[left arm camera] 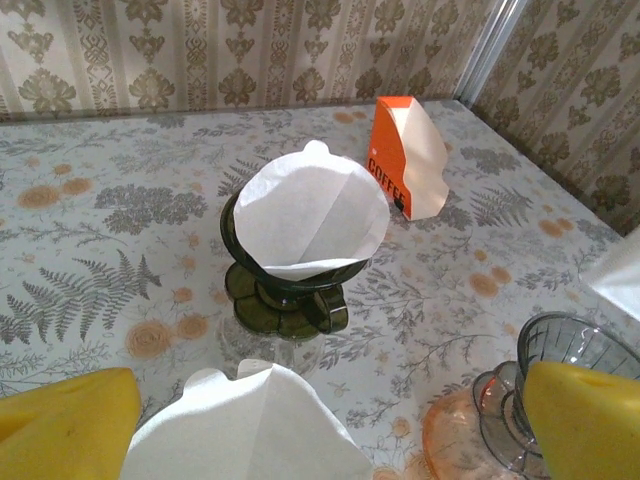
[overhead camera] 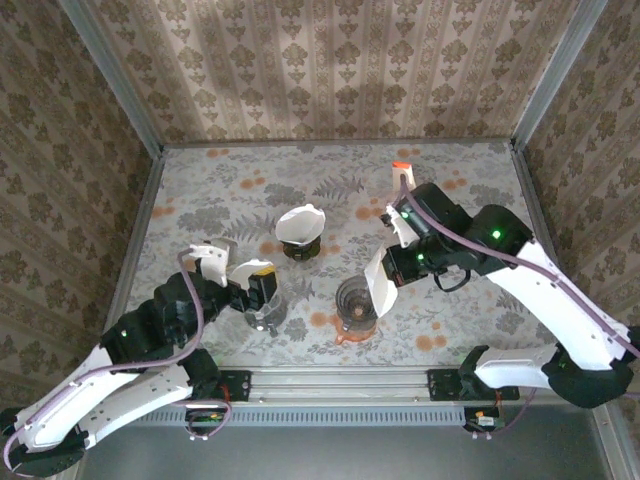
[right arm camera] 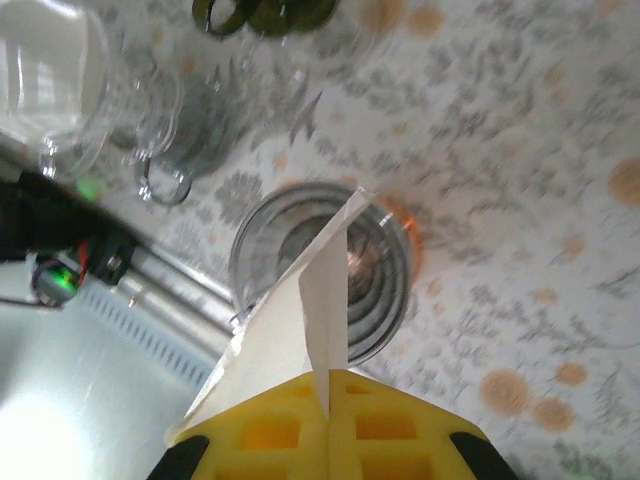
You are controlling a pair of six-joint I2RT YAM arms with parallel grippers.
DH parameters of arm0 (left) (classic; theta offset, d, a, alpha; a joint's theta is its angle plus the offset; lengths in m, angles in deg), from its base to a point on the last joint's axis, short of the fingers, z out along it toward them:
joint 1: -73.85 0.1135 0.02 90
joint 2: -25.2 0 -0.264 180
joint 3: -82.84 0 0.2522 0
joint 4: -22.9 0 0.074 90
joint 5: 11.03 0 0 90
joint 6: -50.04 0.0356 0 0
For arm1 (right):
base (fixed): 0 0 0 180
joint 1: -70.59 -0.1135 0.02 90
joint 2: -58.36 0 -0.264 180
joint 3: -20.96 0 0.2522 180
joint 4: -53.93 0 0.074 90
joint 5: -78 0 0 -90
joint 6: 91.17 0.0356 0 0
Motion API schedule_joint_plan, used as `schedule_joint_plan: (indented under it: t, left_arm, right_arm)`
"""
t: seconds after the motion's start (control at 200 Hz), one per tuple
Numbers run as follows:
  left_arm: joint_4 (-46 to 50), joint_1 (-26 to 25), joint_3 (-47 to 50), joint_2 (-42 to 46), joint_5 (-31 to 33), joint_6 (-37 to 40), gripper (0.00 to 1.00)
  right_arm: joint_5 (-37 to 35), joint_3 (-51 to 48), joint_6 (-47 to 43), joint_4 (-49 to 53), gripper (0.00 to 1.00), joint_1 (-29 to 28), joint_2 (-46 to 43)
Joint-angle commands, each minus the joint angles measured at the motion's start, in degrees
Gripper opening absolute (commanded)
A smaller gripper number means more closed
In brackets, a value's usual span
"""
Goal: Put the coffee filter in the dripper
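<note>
Right end effector: creased paper filter, ribbed glass dripper

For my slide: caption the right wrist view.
Right gripper holds a folded coffee filter over the clear dripper.

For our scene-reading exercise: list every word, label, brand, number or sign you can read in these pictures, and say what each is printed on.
"COFFEE" - dark capitals on the orange side of the filter box.
From the top camera, that box's print is too small to read.
No other text is legible.
</note>
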Motion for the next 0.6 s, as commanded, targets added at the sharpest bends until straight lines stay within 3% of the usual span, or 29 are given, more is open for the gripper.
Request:
schedule_joint_plan:
  t: [0.0, 0.595]
  left_arm:
    - [-1.2, 0.3, 0.4, 0.5, 0.2, 0.9, 1.0]
    - [-2.4, 0.3, 2.2, 1.6, -2.0, 0.3, 1.0]
  right_arm:
    - [8.8, 1.1, 2.5, 6.2, 0.0, -0.4, 2.2]
    - [0.3, 5.7, 0.9, 10.3, 0.0, 0.3, 16.3]
